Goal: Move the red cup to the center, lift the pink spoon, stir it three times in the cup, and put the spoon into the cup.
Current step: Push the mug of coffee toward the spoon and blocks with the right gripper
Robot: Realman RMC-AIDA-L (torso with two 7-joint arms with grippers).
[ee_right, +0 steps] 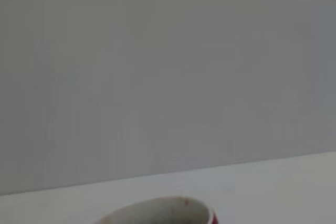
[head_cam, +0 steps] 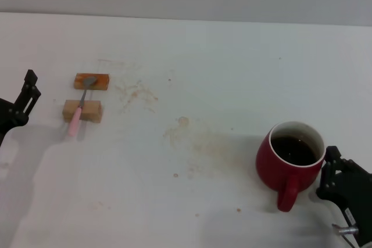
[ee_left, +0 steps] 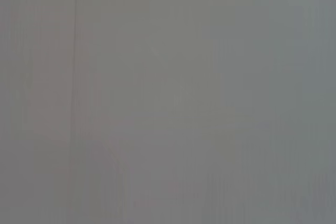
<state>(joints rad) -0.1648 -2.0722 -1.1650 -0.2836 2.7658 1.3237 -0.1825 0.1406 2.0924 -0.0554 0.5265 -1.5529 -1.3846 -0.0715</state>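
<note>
Nothing of the task done yet, as we judge it. The red cup [head_cam: 290, 161] sits near the table's [head_cam: 232, 74] front right corner, handle toward the front edge, dark liquid inside, not yet at the centre. Right gripper [head_cam: 343, 187] just beside the cup's right side; we cannot tell its fingers' state. The pink spoon [head_cam: 79, 108] lies untouched across two wooden blocks [head_cam: 91, 81] near the left edge. Left gripper [head_cam: 20, 105] hangs at that left edge, apart from the spoon, fingers likewise unclear. Left: move, lift, stir, drop in
</note>
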